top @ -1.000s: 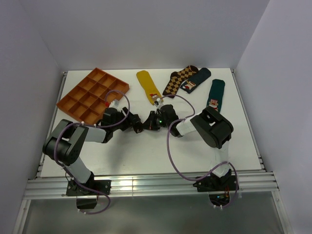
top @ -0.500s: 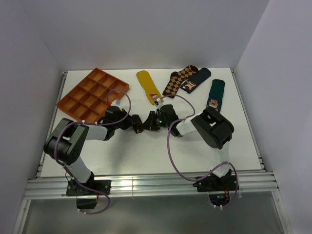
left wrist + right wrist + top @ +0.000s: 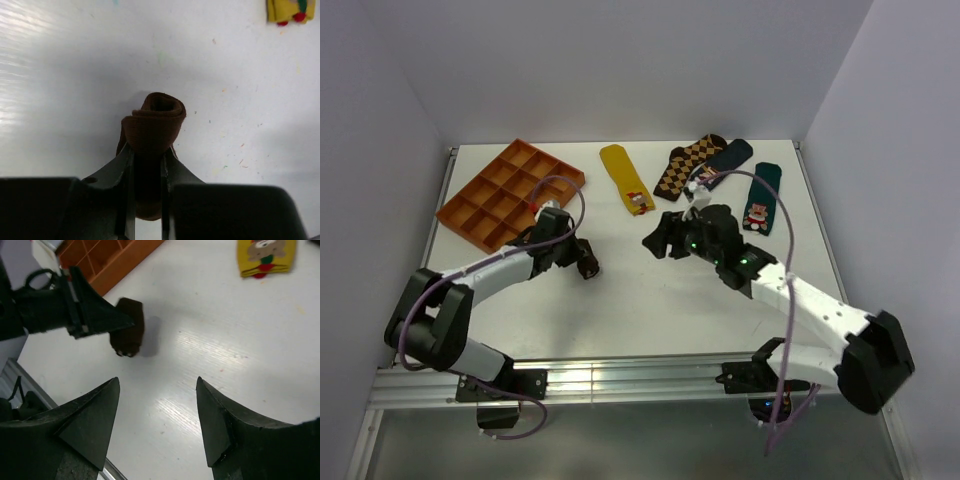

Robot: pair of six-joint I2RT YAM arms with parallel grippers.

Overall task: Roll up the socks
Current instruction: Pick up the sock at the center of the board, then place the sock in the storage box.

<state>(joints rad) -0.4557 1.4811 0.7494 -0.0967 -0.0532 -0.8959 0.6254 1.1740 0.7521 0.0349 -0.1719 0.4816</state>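
The socks show as one dark brown roll (image 3: 589,268) (image 3: 157,122) (image 3: 128,335), held just above the white table left of centre. My left gripper (image 3: 582,259) (image 3: 147,149) is shut on this roll, its two fingers pinching the sides, and the roll's open end faces away from the wrist. My right gripper (image 3: 656,240) (image 3: 158,380) is open with nothing between its fingers. It hovers right of the roll, well apart from it, pointing toward it. In the right wrist view the left gripper (image 3: 107,317) reaches in from the left.
An orange compartment tray (image 3: 510,190) (image 3: 120,260) lies at the back left. A mustard yellow sock (image 3: 625,178) (image 3: 290,10) (image 3: 265,257), a diamond-patterned sock (image 3: 685,165), a dark blue sock (image 3: 725,163) and a green sock (image 3: 762,195) lie along the back.
My right gripper opened and drew back to the right. My left gripper closed on the roll and carried it slightly left.
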